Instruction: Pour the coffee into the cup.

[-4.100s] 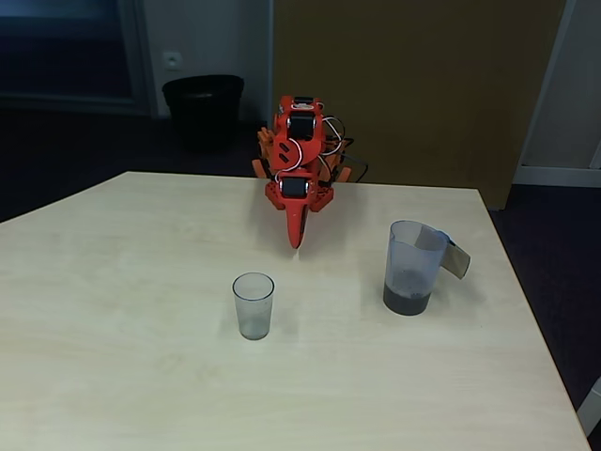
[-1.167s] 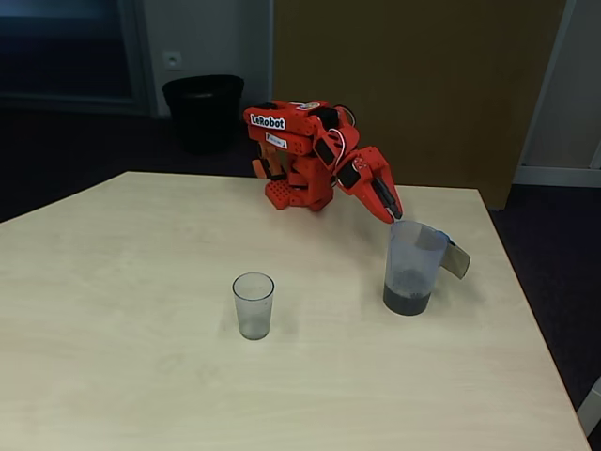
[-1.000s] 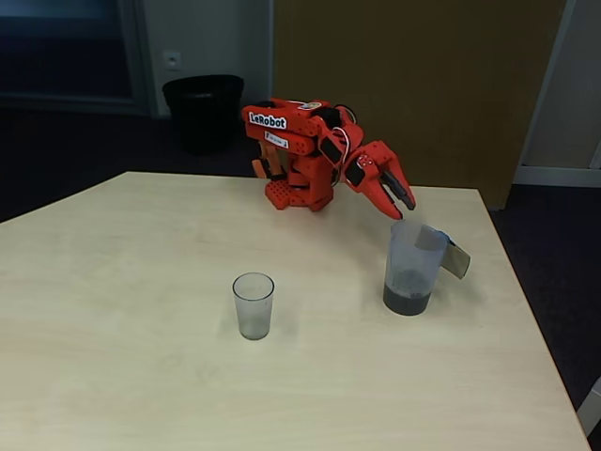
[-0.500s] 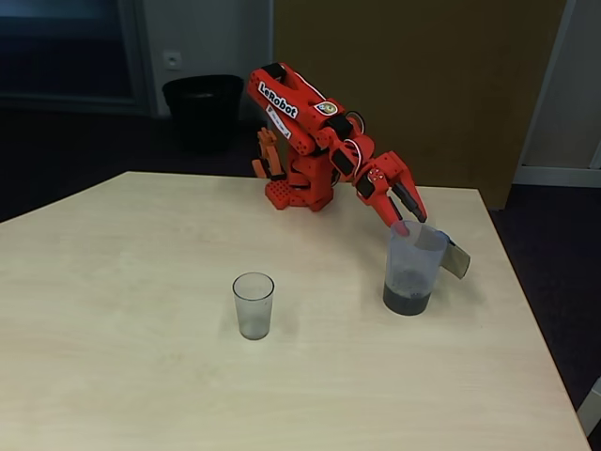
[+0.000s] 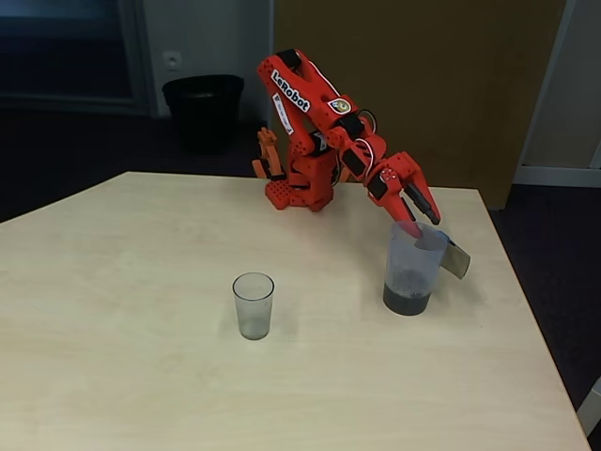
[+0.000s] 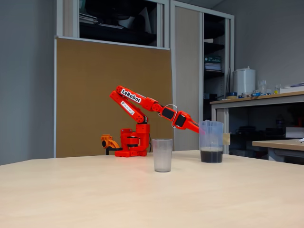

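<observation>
An office room with a brown board wall behind a pale wood counter; a black bin stands on the dark floor at 11 o'clock of the picture. In this fixed view the red arm rises from its base at the counter's far edge and reaches down toward 4 o'clock. The gripper is at the rim of the jug, its fingers apart, one tip seen through the clear wall inside the jug's mouth and the other above the rim; whether they touch the wall I cannot tell. The jug stands upright, with a flat handle tab sticking out at 3 o'clock. The coffee lies as a dark layer in the jug's bottom. The cup stands upright, well apart from the jug, at 9 o'clock of it, and looks clear inside.

In the other fixed view, from low at the counter's side, the arm slopes down to 3 o'clock and the gripper meets the jug's upper wall at 9 o'clock; its opening is not readable here. The coffee fills the lowest part of the jug. The cup stands at 9 o'clock of the jug, between it and the arm's base, apart from both. Cabinets and a bench with glassware stand behind
</observation>
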